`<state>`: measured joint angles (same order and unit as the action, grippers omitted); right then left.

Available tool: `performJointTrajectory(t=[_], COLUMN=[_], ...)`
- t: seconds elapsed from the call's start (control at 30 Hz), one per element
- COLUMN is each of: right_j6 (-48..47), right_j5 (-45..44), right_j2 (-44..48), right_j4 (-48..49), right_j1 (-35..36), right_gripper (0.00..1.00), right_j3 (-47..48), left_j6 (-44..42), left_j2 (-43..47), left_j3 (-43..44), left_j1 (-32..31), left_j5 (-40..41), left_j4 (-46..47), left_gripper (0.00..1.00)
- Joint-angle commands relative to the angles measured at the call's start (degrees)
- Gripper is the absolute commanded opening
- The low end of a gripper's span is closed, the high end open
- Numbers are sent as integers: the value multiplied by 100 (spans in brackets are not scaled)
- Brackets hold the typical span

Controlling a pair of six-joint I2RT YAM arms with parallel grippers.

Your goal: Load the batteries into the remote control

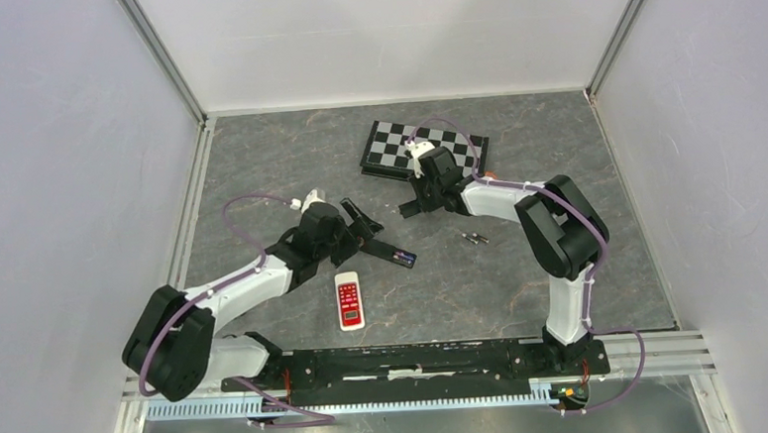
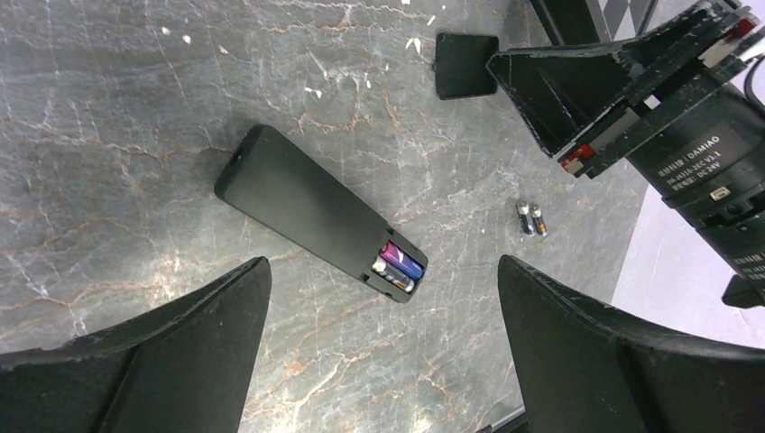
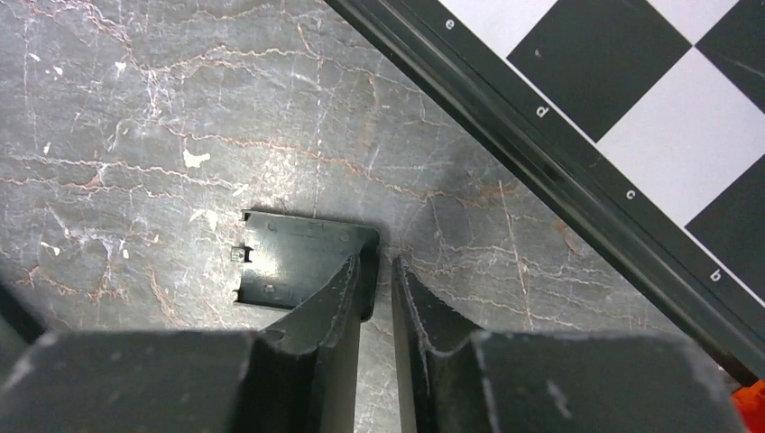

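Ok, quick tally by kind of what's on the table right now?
Slim cylindrical batteries: 4 (2 loose, 2 in the long black remote)
Remotes: 2 (that one, plus a white remote with red face)
Flat black battery cover: 1
Chequered black-and-white board: 1
Total: 8

Black remote (image 2: 311,209) on marbled table (image 2: 135,117), two cells (image 2: 398,264) in its open bay; loose batteries (image 2: 530,217) nearby.
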<state>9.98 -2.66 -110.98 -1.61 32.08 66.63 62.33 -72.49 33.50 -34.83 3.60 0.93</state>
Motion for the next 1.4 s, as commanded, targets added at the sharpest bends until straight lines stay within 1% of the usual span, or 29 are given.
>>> performJointTrajectory(t=[0.0, 0.17, 0.2, 0.3, 0.5, 0.73, 0.8, 0.87, 0.97, 1.0, 1.07, 1.1, 1.17, 1.2, 1.27, 1.3, 1.37], right_j6=[-147, -259, -262, -254, 230, 1222, 1414, 1448, 1231, 1084, 613, 321, -141, -290, -471, -566, -620], right_j5=[-108, -153, -200, -218, -120, 653, 839, 985, 1072, 1058, 858, 617, 490, 493, 475, 504, 647], right_j2=[-172, -360, -392, -353, 233, 1198, 1401, 1483, 1275, 1160, 974, 922, 879, 856, 705, 620, 443], right_j4=[-153, -466, -540, -540, -314, 117, 369, 450, 340, 244, -12, 32, 353, 557, 722, 746, 967], right_j1=[-17, -17, -10, -8, -54, -325, -381, -404, -389, -377, -294, -241, -202, -202, -202, -202, -202], right_gripper=[22, 12, 10, 0, 0, 0, 0, 0, 0, 4, 20, 29, 36, 36, 36, 36, 31], right_j3=[311, 474, 503, 484, 178, -614, -889, -1019, -861, -761, -508, -473, -548, -585, -455, -332, -223], left_j6=[-341, -486, -544, -763, -1049, -1256, -1258, -1228, -1196, -1190, -1195, -1203, -1172, -1141, -1029, -1005, -969], left_j2=[-212, -394, -448, -613, -975, -1689, -1880, -2027, -2150, -2170, -2230, -2255, -2326, -2368, -2428, -2461, -2538], left_j3=[244, 367, 422, 609, 849, 1124, 1224, 1273, 1318, 1339, 1419, 1469, 1533, 1551, 1538, 1528, 1533], left_j1=[150, 211, 221, 230, 236, 244, 248, 244, 249, 242, 251, 254, 266, 290, 330, 348, 375], left_j5=[-342, -342, -510, -646, -794, -1432, -1560, -1603, -1553, -1509, -1469, -1448, -1352, -1308, -1176, -1160, -1198], left_j4=[539, 657, 695, 765, 927, 1314, 1364, 1457, 1569, 1588, 1597, 1595, 1566, 1558, 1529, 1540, 1557], left_gripper=[100, 100, 100, 100, 98, 93, 92, 92, 91, 91, 89, 87, 79, 75, 70, 69, 69])
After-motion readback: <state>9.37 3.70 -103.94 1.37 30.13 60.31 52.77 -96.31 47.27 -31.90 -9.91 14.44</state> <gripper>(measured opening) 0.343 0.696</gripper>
